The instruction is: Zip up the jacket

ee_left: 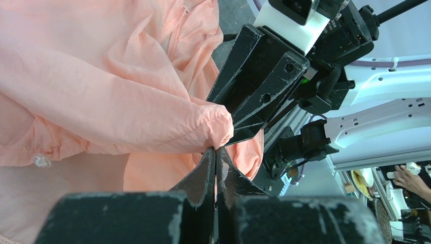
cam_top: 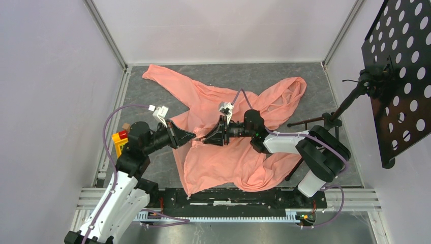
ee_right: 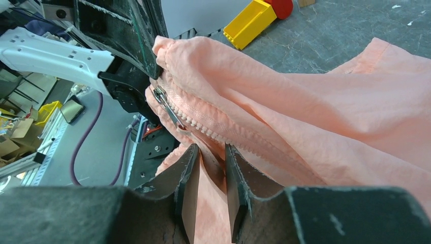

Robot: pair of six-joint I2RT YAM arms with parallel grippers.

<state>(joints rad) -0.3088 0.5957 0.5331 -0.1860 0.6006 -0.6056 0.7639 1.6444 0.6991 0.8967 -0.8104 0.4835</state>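
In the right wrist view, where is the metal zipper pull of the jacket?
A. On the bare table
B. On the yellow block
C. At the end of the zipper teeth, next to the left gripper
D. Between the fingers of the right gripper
C: the zipper pull hangs at the end of the teeth on the jacket, beside the dark left gripper; the right gripper has only fabric between its fingers.

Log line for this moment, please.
left gripper: shut on jacket | right gripper: closing on jacket | zipper slider: beside left gripper
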